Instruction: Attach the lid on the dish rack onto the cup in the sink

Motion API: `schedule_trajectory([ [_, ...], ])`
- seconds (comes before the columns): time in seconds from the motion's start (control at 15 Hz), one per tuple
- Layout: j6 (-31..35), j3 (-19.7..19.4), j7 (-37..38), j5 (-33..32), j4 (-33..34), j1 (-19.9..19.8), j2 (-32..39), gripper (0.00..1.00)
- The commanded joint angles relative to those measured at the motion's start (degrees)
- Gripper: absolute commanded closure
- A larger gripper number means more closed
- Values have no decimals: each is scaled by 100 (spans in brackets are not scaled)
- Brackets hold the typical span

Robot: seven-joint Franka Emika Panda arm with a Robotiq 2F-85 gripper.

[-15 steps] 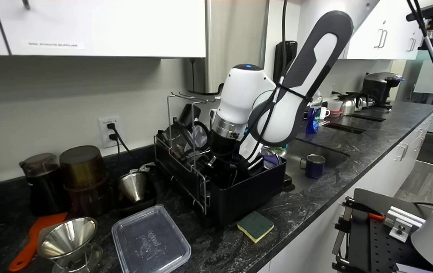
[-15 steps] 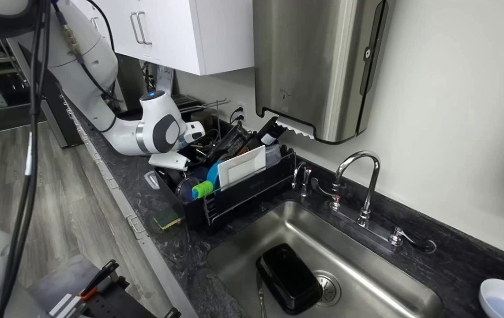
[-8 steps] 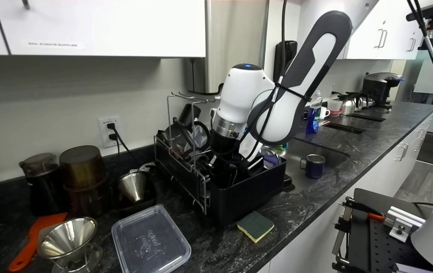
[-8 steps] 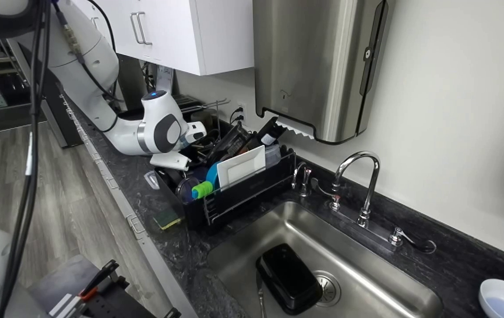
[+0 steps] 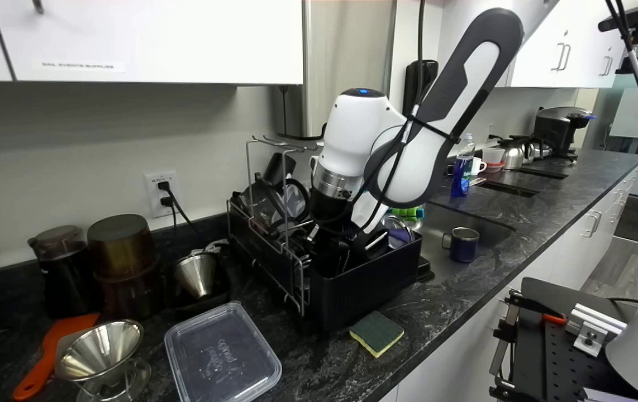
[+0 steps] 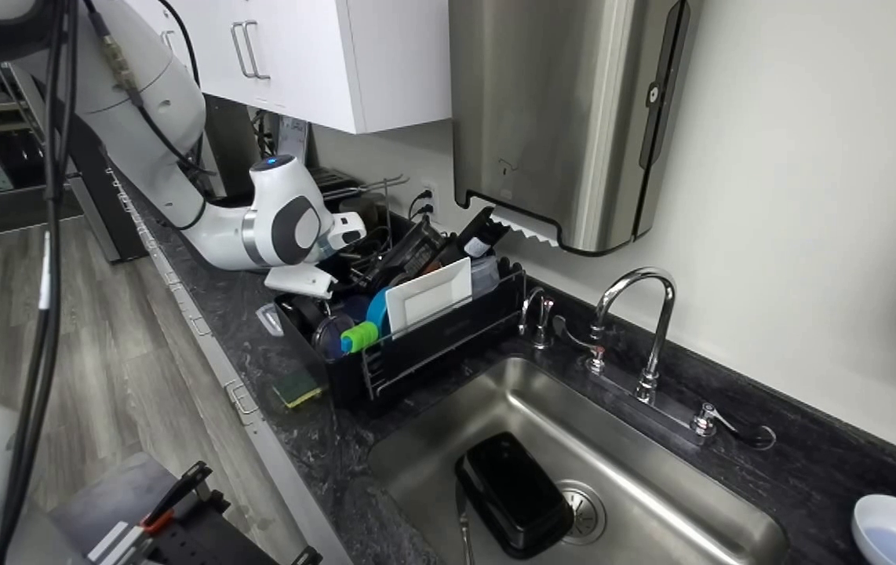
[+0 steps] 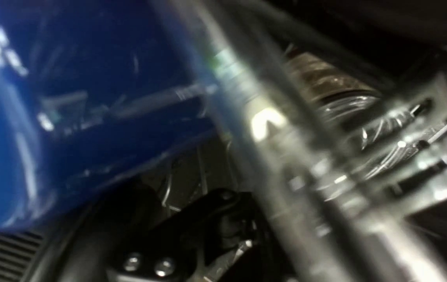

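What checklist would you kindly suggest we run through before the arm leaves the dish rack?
1. Hand clear of dish rack: not ok, it reaches down into it.
2. Lid gripped: cannot tell, the grip is hidden.
3. Blue cup upright: ok.
4. Blue cup inside sink: cannot tell, perhaps at its edge.
5. Sink free of other things: not ok, black container and metal utensil inside.
6. Wrist view sharp: not ok, blurred.

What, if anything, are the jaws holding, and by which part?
Cannot tell: the jaws are obscured at the dish rack in both exterior views; the wrist view shows no clear grip.
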Motion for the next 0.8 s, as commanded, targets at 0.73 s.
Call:
schedule_trajectory([
  [0.73, -1437, 908, 1214, -1287, -206, -746, -1288, 98],
])
